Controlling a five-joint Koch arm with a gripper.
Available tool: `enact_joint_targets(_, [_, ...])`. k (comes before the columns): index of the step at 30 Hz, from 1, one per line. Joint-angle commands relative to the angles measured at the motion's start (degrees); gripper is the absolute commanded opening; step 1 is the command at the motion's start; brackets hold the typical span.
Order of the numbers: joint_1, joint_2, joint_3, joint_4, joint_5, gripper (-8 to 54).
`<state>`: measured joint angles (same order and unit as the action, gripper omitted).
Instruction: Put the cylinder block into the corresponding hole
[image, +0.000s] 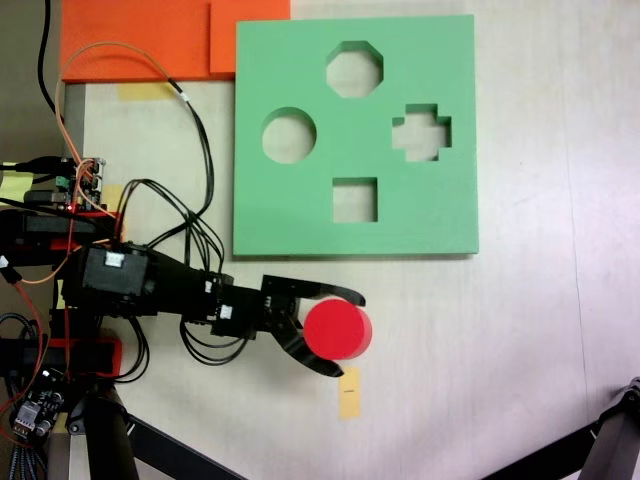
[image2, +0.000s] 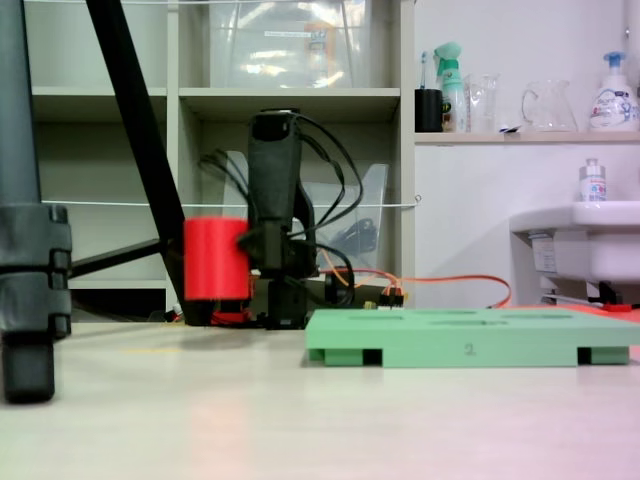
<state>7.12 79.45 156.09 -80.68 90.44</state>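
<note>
In a fixed view from above, the gripper (image: 345, 335) has one black jaw above and one below the cylinder block (image: 337, 331), both against its round side, so it is clenched around the block. The block covers the middle of the lower curved jaw, and only its flat red top and a sliver of side wall show there. In a fixed view from table level, the cylinder block (image2: 215, 260) is blurred at its edges; it stands upright, long axis vertical, its bottom edge raised clear of the table (image2: 300, 420). Most of its right edge shows in front of the arm, and the jaws cannot be made out there. From above, the block sits well below the green foam board (image: 355, 235), apart from it. The circular cutout (image: 289, 136) lies at the board's left, open and unobstructed.
</note>
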Motion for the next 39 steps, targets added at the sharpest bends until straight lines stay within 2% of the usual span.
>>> enact_joint_targets(1, [-4.31, 6.06, -0.09, 0.79, 0.53, 27.9])
enact_joint_targets(3, [-10.46, 10.81, -0.53, 5.71, 0.53, 27.9])
enact_joint_targets(6, [-19.78, 12.30, -2.46, 9.14, 0.70, 27.9])
enact_joint_targets(12, [-38.58, 6.15, -7.73, 8.79, 2.55, 27.9])
enact_joint_targets(18, [-49.31, 0.35, -8.79, 7.82, 4.57, 27.9])
enact_joint_targets(27, [-54.76, -8.17, -8.79, -0.88, 6.68, 27.9])
enact_joint_targets(39, [-58.62, -8.70, -5.36, -3.60, 8.17, 28.1])
